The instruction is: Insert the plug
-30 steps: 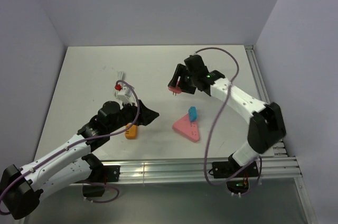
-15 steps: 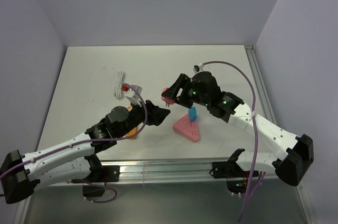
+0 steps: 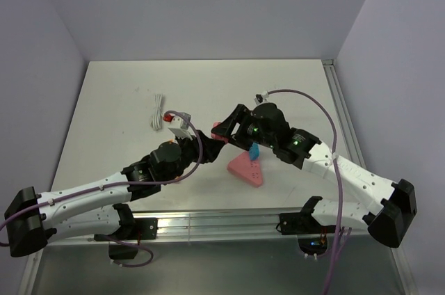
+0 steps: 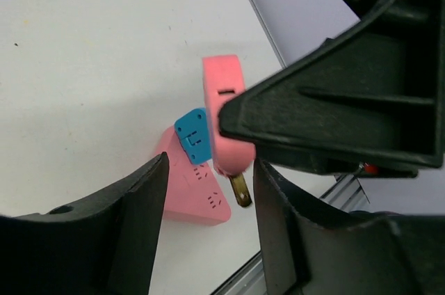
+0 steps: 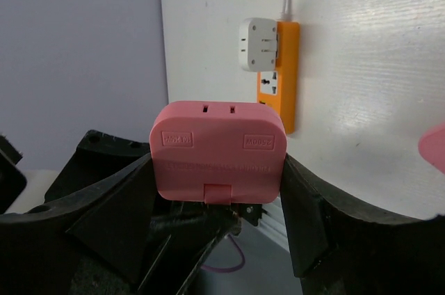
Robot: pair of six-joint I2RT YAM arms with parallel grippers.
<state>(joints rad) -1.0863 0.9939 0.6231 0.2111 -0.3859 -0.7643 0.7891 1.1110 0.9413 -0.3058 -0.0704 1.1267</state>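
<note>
Crowding the small bright-blue plastic plug point(image 4: 193, 135): right gripper point(image 5: 217, 187) clamps a pink square plug point(image 5: 217, 145) close by; left gripper point(image 4: 208, 164) parted, empty.

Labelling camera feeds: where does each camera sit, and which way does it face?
Top: above and behind the bases, looking down at the table; left arm and right arm show.
Left wrist: on the left arm, looking past the left fingers at the pink plug, blue plug and socket block.
Right wrist: on the right arm, looking at the pink plug clamped in the right fingers, power strip beyond.
Shared: all three show the pink plug.
</note>
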